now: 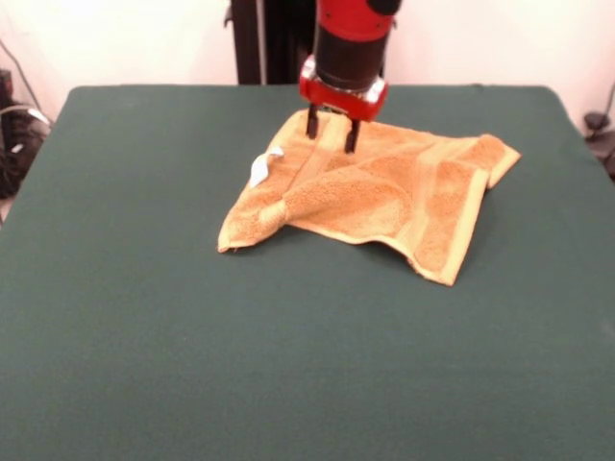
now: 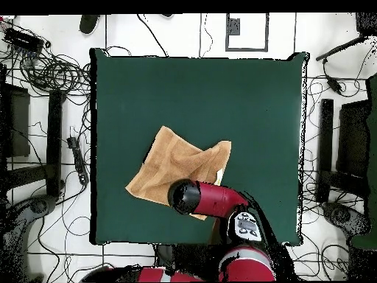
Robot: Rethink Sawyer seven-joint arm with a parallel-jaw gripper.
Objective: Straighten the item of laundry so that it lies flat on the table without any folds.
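Observation:
The orange-tan towel (image 1: 384, 187) lies rumpled on the far middle of the green table (image 1: 288, 365). Its left part is folded over into a raised ridge, and its white label tag (image 1: 261, 168) sticks out at the left edge. My gripper (image 1: 332, 136) points straight down at the towel's far edge. Its two dark fingers (image 1: 312, 123) stand apart, open, with the tips at the cloth. In the overhead view the towel (image 2: 166, 166) lies left of centre on the table (image 2: 221, 96), and the red arm (image 2: 213, 199) covers the towel's corner nearest the robot and hides the gripper.
The robot's pedestal (image 1: 259, 38) stands behind the table's far edge. Cables (image 2: 51, 74) and dark stands (image 2: 331, 140) surround the table on the floor. The towel sits nearer the robot's side of the table.

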